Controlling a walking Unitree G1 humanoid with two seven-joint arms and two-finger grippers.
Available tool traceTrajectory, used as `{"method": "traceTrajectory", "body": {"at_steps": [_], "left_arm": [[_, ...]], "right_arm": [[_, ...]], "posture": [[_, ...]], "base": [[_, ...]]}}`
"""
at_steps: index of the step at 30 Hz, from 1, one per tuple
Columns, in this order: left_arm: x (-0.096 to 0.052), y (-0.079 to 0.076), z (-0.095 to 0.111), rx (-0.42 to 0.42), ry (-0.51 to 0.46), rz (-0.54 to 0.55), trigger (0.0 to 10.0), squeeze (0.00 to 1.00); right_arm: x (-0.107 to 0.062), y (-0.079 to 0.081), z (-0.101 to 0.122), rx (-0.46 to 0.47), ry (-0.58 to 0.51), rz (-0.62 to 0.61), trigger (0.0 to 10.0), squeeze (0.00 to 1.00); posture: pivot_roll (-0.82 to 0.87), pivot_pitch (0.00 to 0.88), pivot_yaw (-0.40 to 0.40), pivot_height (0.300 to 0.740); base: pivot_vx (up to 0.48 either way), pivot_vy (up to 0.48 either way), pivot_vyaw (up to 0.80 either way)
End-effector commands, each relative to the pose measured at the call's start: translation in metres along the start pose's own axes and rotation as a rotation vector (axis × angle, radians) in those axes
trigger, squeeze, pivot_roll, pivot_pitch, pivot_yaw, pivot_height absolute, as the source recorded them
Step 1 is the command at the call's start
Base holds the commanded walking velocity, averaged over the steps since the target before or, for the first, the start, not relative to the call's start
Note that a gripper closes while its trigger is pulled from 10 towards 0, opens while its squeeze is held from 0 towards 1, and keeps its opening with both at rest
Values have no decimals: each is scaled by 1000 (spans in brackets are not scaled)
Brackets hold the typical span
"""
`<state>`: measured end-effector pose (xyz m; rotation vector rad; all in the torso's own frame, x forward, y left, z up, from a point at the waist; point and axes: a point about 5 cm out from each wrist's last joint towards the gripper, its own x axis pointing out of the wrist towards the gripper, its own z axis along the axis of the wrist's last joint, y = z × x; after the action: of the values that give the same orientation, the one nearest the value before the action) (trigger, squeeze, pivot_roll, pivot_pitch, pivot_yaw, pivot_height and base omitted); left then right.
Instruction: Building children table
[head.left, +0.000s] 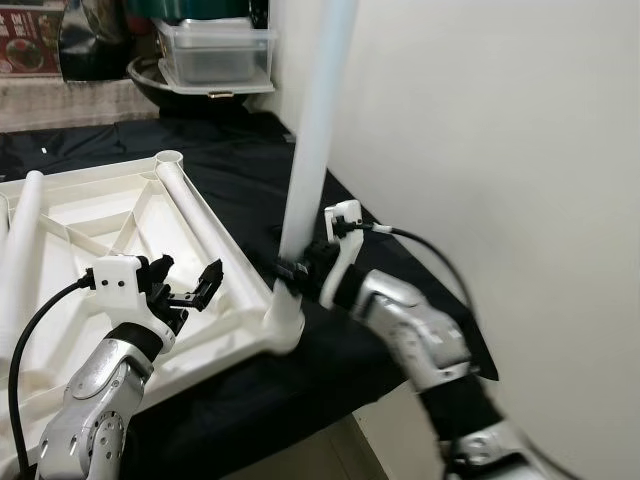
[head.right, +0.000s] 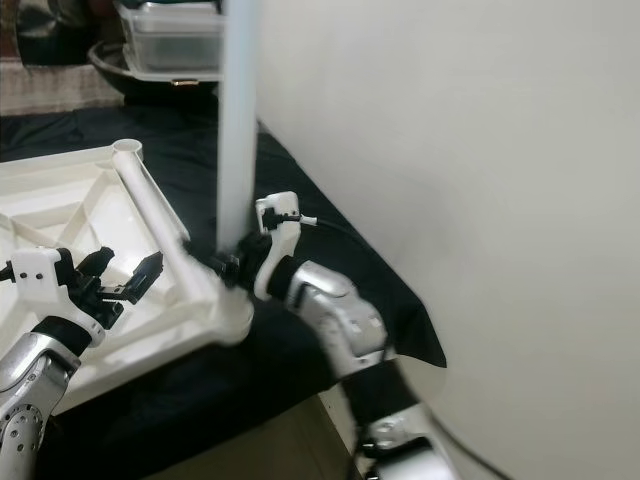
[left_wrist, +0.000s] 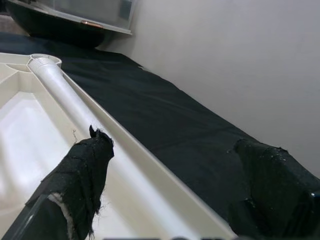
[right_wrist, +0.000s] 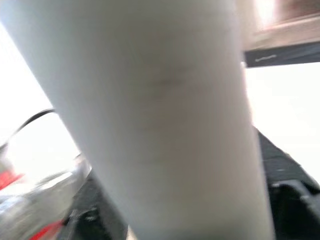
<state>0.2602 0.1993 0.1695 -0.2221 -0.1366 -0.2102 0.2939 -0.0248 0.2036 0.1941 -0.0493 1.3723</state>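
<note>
A white plastic children's table top (head.left: 120, 215) lies upside down on a black cloth. One white tube leg (head.left: 315, 150) stands upright in the top's near right corner socket (head.left: 283, 325). My right gripper (head.left: 297, 270) is shut on this leg just above the socket; up close, the leg (right_wrist: 150, 120) spans the right wrist view. Another white leg (head.left: 200, 215) lies flat along the top's right rim. Over that rim near the front hangs my left gripper (head.left: 185, 285), open and holding nothing, its two fingers (left_wrist: 85, 175) apart above the lying leg (left_wrist: 65, 95).
A white wall (head.left: 500, 150) stands close on the right. The black cloth (head.left: 250, 150) drops off at the front right. At the back are a clear lidded box (head.left: 215, 50) on a dark bowl. Another white tube (head.left: 20, 240) lies at the top's left.
</note>
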Motion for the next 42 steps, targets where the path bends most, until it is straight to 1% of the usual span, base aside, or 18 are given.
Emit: {"method": "traceTrajectory", "body": {"at_steps": [1,6,8,9,12,16,17,20,21,24,25,27,33,35,37,39,40,42], "left_arm": [[0,0,-3,-4,8,2,10000,0],[0,0,-3,-6,6,3,10000,0],[-1,0,-3,-7,6,3,10000,0],[-1,0,-3,-7,6,3,10000,0],[-1,-1,-3,-7,7,-1,10000,0],[-1,0,-3,-8,8,-2,10000,0],[-1,0,-3,-7,8,-3,10000,0],[-1,0,-3,-8,8,-4,10000,0],[-1,0,-3,-8,7,-3,10000,0],[-1,0,-2,-7,5,0,10000,0],[-1,0,-2,-7,4,2,10000,0],[-1,0,-2,-7,4,2,10000,0],[0,1,-2,-6,1,6,10000,0],[0,0,-2,-6,1,6,10000,0],[0,0,-1,-7,-1,8,10000,0],[0,0,-1,-7,-1,8,10000,0],[0,0,-1,-8,-2,9,10000,0],[0,0,-1,-9,-1,8,10000,0]], "right_arm": [[3,10,-6,12,27,92,0,0],[6,-1,-16,15,49,-67,0,0],[-6,-48,-33,67,77,-694,0,0],[-6,-48,-33,67,77,-694,0,0],[-43,-72,-56,98,157,-1258,0,0],[-41,-67,-56,88,174,-1189,0,0],[-36,-65,-54,75,175,-1129,10000,0],[-20,-57,-43,89,91,-949,10000,0],[-14,-53,-35,81,35,-882,10000,1000],[6,-38,-19,95,-49,-599,10000,1000],[12,-28,-12,81,-60,-448,10000,0],[12,-28,-12,81,-60,-448,10000,0],[5,13,-9,49,22,74,10000,0],[3,16,-15,48,51,109,8196,0],[4,11,-27,33,95,42,0,0],[4,11,-27,33,95,42,0,0],[7,0,-31,42,96,-83,0,0],[-15,-61,-44,98,117,-854,0,0]], "posture": [[180,0,-145,714],[182,0,-149,714],[179,0,-145,714],[179,0,-145,714],[180,0,-143,714],[176,0,-139,714],[172,0,-137,714],[173,0,-138,714],[173,0,-138,714],[177,0,-142,714],[179,0,-144,714],[179,0,-144,714],[181,0,-149,714],[184,0,-151,714],[184,0,-150,714],[184,0,-150,714],[185,0,-149,714],[182,0,-149,714]], "base": [[0,0,0],[0,0,0],[0,0,0],[0,0,0],[0,0,0],[0,0,0],[0,0,0],[0,0,0],[0,0,0],[0,0,0],[0,0,0],[0,0,0],[0,0,0],[0,0,0],[0,0,0],[0,0,0],[0,0,0],[0,0,0]]}}
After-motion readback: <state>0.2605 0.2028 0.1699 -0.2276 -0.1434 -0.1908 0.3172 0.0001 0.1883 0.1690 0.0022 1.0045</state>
